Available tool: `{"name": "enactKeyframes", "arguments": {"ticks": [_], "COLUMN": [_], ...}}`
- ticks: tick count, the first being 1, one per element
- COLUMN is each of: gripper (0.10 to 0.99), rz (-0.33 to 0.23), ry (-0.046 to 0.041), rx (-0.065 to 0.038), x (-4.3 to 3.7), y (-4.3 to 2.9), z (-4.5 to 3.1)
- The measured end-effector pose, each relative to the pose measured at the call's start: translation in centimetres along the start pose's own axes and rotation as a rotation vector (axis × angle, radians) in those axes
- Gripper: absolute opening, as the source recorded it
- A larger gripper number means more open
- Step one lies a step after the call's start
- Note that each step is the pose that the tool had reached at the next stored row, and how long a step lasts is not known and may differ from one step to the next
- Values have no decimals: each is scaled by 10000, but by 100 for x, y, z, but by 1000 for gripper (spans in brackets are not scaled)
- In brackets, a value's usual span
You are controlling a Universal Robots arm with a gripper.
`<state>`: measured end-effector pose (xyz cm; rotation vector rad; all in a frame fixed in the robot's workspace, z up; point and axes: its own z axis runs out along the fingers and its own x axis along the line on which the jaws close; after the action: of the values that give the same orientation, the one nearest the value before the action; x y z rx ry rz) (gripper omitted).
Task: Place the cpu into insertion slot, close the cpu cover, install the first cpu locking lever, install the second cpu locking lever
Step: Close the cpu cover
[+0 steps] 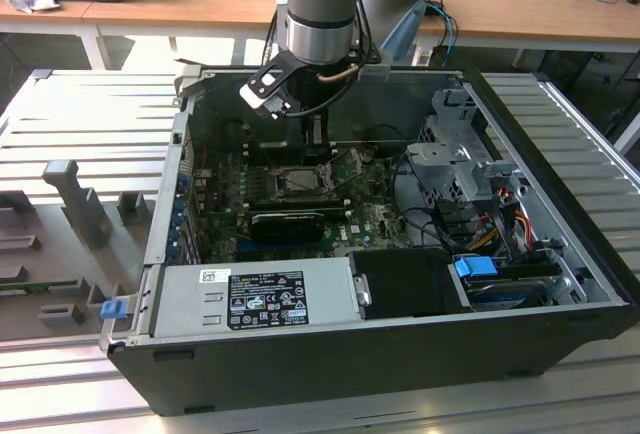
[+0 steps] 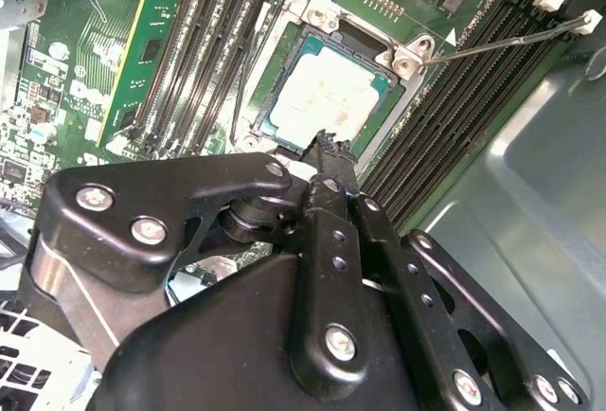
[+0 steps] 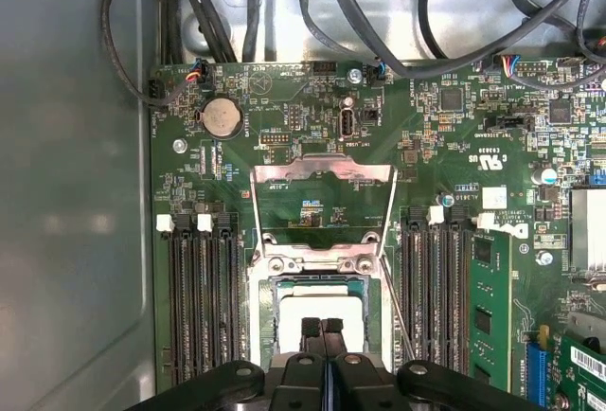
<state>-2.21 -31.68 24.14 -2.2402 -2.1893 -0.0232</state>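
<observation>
Jaws: black, clenched tip to tip w/ nothing between them, hanging just over the near edge of the small flat square silvery-grey cpu [image 3: 286,321]. The cpu lies flat and face up in the square dark-framed insertion slot [image 3: 284,283]. Being square, it has no long axis, and its edges run parallel w/ the slot frame. In the second wrist view the same cpu [image 2: 331,98] sits level inside the frame.

The thin bright silver metal cpu cover [image 3: 322,169] is swung open, hinged at the slot's far edge and tipped away from the jaws. Green board shows through its big window.

Count: 1 cpu, 1 cover, 1 round silver coin cell [image 3: 222,117] beyond the cover. 1 thin wire lever [image 2: 511,42] sticks out free from a slot corner, and a 2nd wire [image 2: 241,98] curves along the opposite side.

Room: long black memory slots [image 3: 199,307] flank the slot on both sides, and a grey case wall [image 3: 66,193] stands near one bank.

In the exterior view the silver-grey robot arm [image 1: 320,14] reaches down into the open dark PC case [image 1: 400,354], which rests on a ribbed pale-grey tabletop [image 1: 70,124].
</observation>
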Motion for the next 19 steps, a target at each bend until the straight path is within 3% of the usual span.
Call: {"name": "enactKeyframes", "arguments": {"ticks": [2,8,19], "gripper": [106,106,106], "rz": [0,0,0], "ry": [-2,-3,-6], "rx": [3,3,2], "x": [1,1,8], "y": [33,33,34], "z": [-9,-27,-208]}}
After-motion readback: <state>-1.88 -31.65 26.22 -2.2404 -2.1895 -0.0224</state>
